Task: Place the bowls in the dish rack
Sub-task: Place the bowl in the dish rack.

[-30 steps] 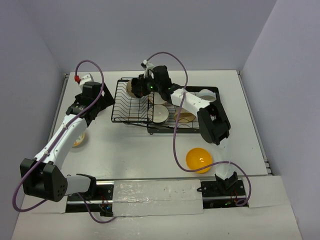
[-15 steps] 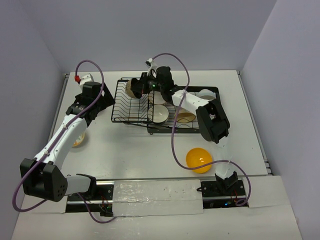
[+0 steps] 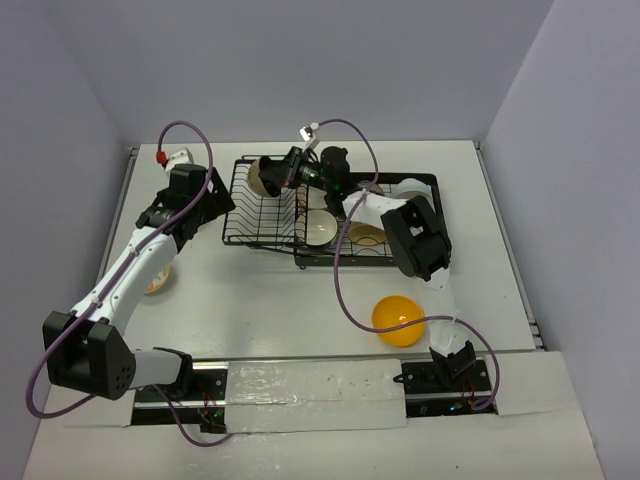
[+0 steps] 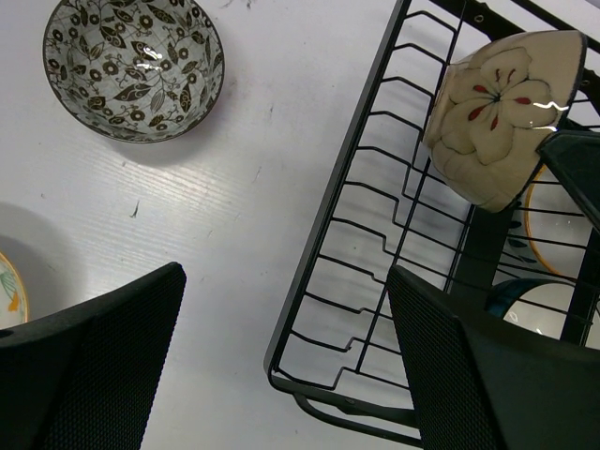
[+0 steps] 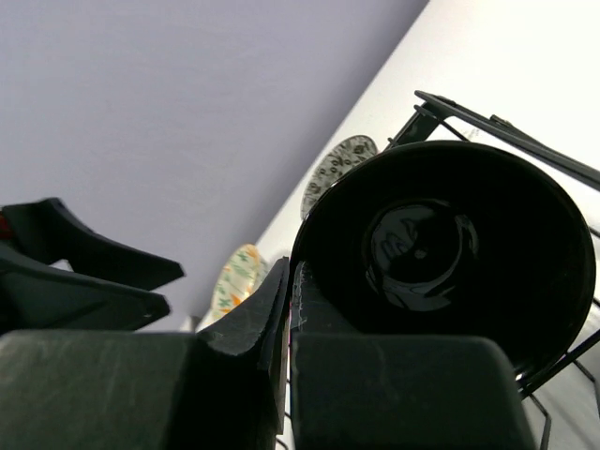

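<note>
At the dish rack (image 3: 268,214), right hand (image 3: 281,172) grips a bowl (image 4: 495,117).

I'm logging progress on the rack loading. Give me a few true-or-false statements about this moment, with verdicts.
1. The orange bowl sits on the table, outside the dish rack. True.
2. The left tool holds a bowl. False: it is open and empty.
3. The right tool is shut on the flowered bowl by its rim, above the rack's slotted tray. True.
4. The leaf-patterned bowl is in the rack. False: it is on the table beside it.
</note>
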Action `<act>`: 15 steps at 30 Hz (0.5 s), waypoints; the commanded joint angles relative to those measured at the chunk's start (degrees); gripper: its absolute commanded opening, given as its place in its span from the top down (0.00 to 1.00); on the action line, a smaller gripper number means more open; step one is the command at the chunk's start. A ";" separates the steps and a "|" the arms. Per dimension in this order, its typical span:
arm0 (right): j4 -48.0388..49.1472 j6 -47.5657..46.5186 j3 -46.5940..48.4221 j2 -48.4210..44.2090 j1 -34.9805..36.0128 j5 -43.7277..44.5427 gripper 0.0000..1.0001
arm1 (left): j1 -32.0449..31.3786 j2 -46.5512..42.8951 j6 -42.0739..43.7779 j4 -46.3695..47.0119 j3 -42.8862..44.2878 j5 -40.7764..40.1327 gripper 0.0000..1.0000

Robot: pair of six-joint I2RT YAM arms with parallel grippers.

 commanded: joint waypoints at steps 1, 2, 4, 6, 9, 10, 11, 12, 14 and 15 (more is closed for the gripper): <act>12.76 7.23 -1.71 -0.77 -0.51 0.24 1.00 | -0.35 0.45 0.29 2.35 0.81 1.39 0.06; 13.82 8.10 -2.15 -0.86 -0.68 0.41 1.00 | -0.44 0.62 0.29 2.52 0.63 1.65 0.06; 15.67 9.69 -3.29 -0.95 -1.03 1.03 1.00 | -0.62 1.06 0.12 2.61 0.72 1.83 0.06; 15.94 9.87 -4.35 -1.29 -1.38 1.29 1.00 | -1.05 2.12 0.03 2.44 0.89 1.57 0.06; 14.97 8.64 -6.37 -2.61 -1.82 1.65 1.00 | -1.76 3.79 -0.14 1.39 1.68 0.51 0.06; 14.62 8.38 -6.63 -3.05 -2.09 1.73 1.00 | -1.85 4.14 -0.15 1.12 1.95 0.51 0.07; 14.01 7.94 -6.72 -3.05 -2.18 1.65 1.00 | -1.94 4.14 -0.15 1.12 2.04 0.51 0.07; 13.83 7.68 -6.55 -2.97 -2.26 1.39 1.00 | -2.11 4.05 -0.06 1.21 2.04 0.60 0.06; 12.61 7.32 -4.89 -2.27 -2.18 0.16 1.00 | -2.11 3.53 0.12 1.64 1.69 0.42 0.06; 12.34 7.24 -4.27 -1.83 -2.18 -0.46 0.97 | -2.11 3.35 0.12 1.65 1.60 -0.19 0.06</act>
